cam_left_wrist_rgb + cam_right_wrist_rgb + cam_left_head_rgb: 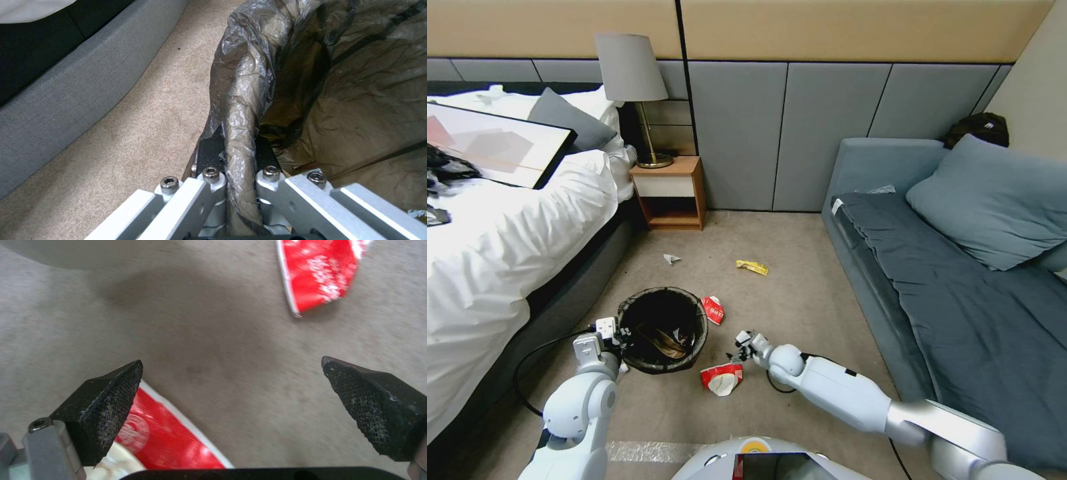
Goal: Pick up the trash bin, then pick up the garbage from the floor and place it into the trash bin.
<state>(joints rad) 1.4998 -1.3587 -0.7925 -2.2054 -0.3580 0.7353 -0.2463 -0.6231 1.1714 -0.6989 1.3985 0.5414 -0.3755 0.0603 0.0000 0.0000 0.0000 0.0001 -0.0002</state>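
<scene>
Between the bed and the grey sofa, on the beige carpet, stands the trash bin, its dark bag folded over the rim. Clamped together on that bagged rim at the bed side is the left gripper, one finger inside, one outside. Just beside the bin, the right gripper hovers with fingers spread wide between two red-and-white wrappers. Farther off lie a yellow wrapper and a small pale scrap.

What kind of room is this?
Likely a hotel-style bedroom: a bed with white bedding, a nightstand carrying a lamp, and a grey sofa bed across the carpet.
</scene>
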